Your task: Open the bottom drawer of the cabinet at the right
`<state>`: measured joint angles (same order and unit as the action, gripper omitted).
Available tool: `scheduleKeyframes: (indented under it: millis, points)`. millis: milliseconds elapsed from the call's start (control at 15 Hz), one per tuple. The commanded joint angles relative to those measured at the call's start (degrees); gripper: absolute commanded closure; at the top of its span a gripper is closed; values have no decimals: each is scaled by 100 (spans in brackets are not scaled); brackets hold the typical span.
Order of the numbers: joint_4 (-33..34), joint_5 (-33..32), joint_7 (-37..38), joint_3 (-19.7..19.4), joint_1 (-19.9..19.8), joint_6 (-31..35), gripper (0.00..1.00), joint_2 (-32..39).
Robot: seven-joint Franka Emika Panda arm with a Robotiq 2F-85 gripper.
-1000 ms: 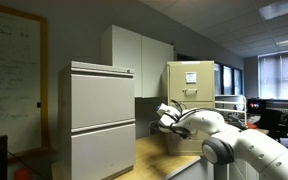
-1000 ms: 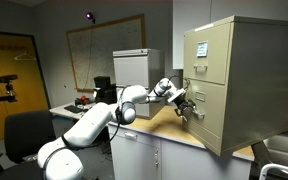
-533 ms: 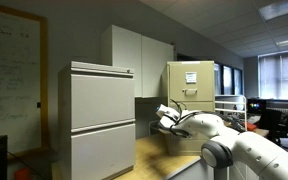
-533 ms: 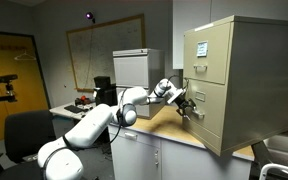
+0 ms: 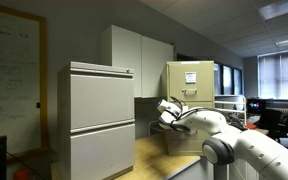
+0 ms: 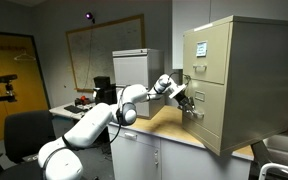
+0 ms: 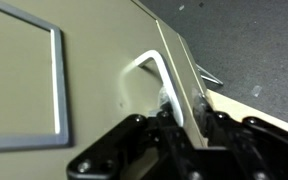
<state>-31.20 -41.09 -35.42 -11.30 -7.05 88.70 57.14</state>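
Observation:
The cabinet [image 6: 234, 75] is the tall beige one at the right of the counter, also visible in an exterior view [image 5: 191, 80]. Its bottom drawer [image 6: 209, 118] is pushed in flush. My gripper [image 6: 191, 107] is pressed up against that drawer front at its small silver handle. In the wrist view the bent silver handle [image 7: 156, 66] runs down between my black fingers [image 7: 134, 135], and my gripper [image 7: 184, 128] is closing on it. The label holder's frame [image 7: 59, 85] shows to the left on the beige drawer front [image 7: 94, 45]. The arm hides the handle in an exterior view [image 5: 170, 110].
A wider pale grey two-drawer cabinet [image 5: 102, 115] stands on the same wooden counter [image 6: 164, 127]. A black chair [image 6: 29, 132] and a camera tripod [image 6: 4, 85] stand beside the counter. A sink [image 6: 281, 155] lies past the beige cabinet.
The jaws are closing from wide open onto the drawer handle. The hand has shifted slightly up and closer to the drawer front. The drawer has not moved.

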Motion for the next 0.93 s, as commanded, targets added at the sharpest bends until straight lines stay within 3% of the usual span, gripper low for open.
scheduleKeyframes:
  millis: [0,533,600,667,733,867]
  points:
    - [-257,373,-562,397,126,-323,98,-456]
    - [-560,1289,-1075,1169,552,-1748,99,-1092]
    - [-617,1174,-982,1116,677,-1807,99,-1144]
    - [-687,863,-818,976,843,-1677,90,-1190]
    - [-780,622,-761,887,955,-1509,71,-1277]
    - [-984,156,-525,753,1095,-1130,59,-1465]
